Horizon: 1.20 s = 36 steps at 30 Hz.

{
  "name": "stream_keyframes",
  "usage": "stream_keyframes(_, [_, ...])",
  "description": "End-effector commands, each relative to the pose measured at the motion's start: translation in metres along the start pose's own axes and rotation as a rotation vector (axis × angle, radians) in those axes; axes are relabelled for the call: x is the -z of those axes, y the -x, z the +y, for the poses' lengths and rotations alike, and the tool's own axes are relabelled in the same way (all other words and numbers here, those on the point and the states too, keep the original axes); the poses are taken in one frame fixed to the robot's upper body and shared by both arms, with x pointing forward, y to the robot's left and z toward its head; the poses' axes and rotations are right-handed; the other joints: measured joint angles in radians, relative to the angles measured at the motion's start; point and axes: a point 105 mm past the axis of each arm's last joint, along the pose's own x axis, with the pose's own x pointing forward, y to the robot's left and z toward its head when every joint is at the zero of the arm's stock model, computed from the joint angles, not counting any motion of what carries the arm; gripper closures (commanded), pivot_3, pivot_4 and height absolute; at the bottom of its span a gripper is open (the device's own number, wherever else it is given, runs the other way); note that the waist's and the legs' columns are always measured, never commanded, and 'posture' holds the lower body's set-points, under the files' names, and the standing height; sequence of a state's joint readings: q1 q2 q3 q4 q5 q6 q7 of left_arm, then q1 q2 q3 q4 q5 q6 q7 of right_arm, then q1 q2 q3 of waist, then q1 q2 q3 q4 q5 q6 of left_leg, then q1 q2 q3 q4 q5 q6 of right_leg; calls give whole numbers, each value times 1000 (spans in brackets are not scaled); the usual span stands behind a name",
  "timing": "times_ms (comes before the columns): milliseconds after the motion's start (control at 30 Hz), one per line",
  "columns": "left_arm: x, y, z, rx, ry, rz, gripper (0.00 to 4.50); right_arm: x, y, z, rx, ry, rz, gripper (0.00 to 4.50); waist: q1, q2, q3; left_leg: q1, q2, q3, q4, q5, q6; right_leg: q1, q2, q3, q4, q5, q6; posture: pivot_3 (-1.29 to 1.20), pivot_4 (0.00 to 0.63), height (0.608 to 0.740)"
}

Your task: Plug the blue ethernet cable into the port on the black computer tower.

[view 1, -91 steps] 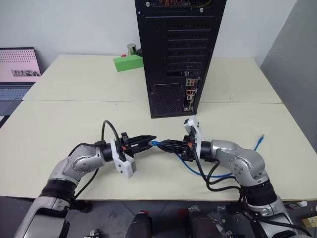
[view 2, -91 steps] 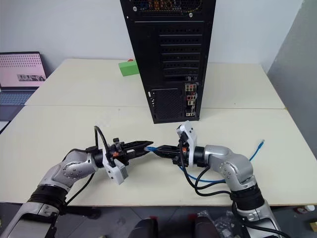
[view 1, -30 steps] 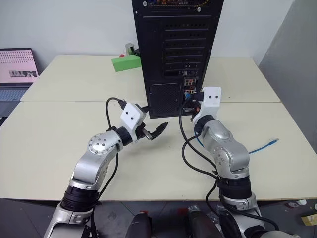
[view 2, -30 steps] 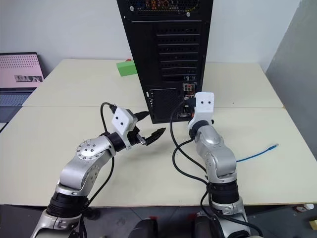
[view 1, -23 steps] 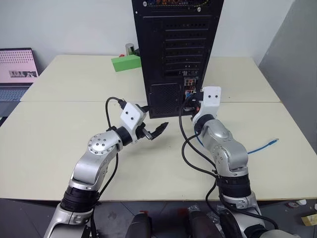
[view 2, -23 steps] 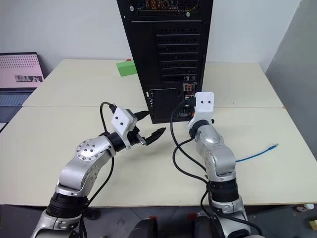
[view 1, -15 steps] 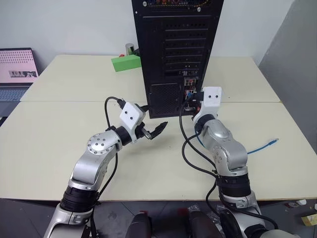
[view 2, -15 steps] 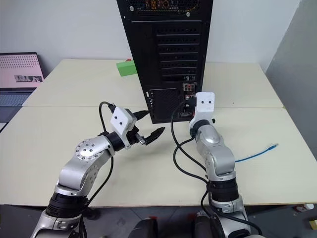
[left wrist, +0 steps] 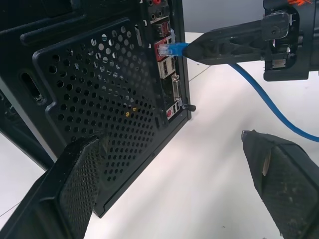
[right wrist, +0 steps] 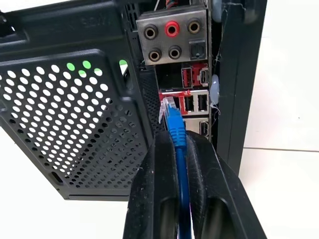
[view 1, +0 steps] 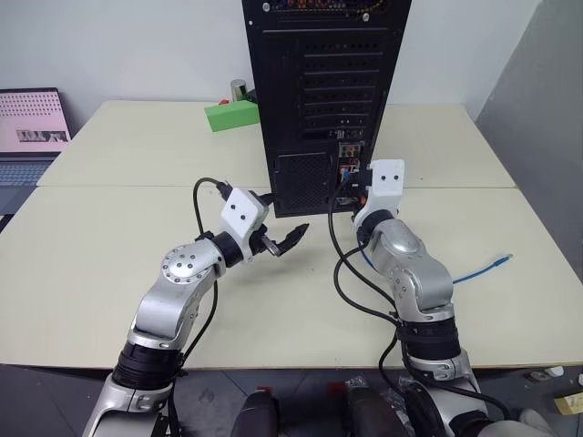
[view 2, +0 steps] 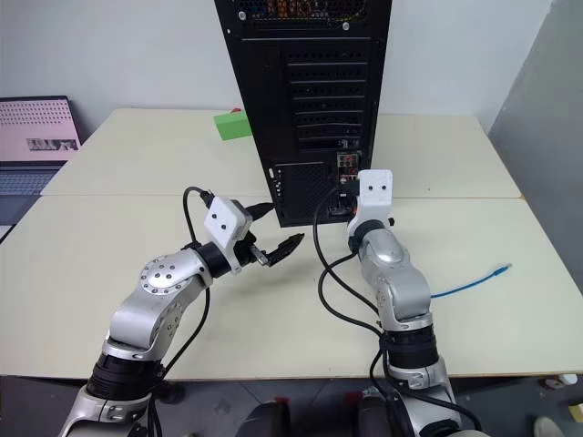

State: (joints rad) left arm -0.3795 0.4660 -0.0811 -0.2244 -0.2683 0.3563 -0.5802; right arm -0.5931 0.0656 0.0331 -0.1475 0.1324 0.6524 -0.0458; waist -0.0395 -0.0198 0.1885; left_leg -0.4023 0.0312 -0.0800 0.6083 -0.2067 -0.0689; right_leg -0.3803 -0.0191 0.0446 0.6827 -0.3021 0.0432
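The black computer tower (view 1: 319, 100) stands upright at the table's middle, its back panel facing me. My right gripper (right wrist: 175, 142) is shut on the blue ethernet cable (right wrist: 177, 130) just behind its clear plug. It points level at the connector strip low on the panel. The plug's tip sits at the mouth of the red-framed port (left wrist: 163, 49); how far in it is I cannot tell. The cable's loose end (view 1: 492, 264) lies on the table to the right. My left gripper (view 1: 291, 238) hovers open and empty, left of the strip and in front of the mesh vent (left wrist: 99, 89).
A green block (view 1: 235, 115) and a small metal can (view 1: 240, 89) sit behind the tower on the left. A laptop (view 1: 32, 127) stands at the far left. Black robot cables (view 1: 339, 273) loop over the table beside my right arm.
Since three seconds ago my right arm has moved from near the table's front to the tower, carrying the plug to the connector strip. Over the last second nothing has visibly moved.
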Motion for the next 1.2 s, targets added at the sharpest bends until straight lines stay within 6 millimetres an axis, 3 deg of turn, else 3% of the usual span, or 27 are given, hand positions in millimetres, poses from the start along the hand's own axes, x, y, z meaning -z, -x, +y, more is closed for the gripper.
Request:
stream_keyframes(33, [-12, 2, 2, -11, -30, -51, 0, -18, -3, 2, -2, 20, -70, 4500, -1, 0, 0, 0, 0, 0, 0, 0, 0, 0, 0, 0, 0, 0, 0, 0, 150, 740])
stream_keyframes(1200, [-14, 2, 2, -11, -40, -60, 0, 2, -1, -9, 54, 56, -25, 4500, -8, 0, 0, 0, 0, 0, 0, 0, 0, 0, 0, 0, 0, 0, 0, 0, 150, 740])
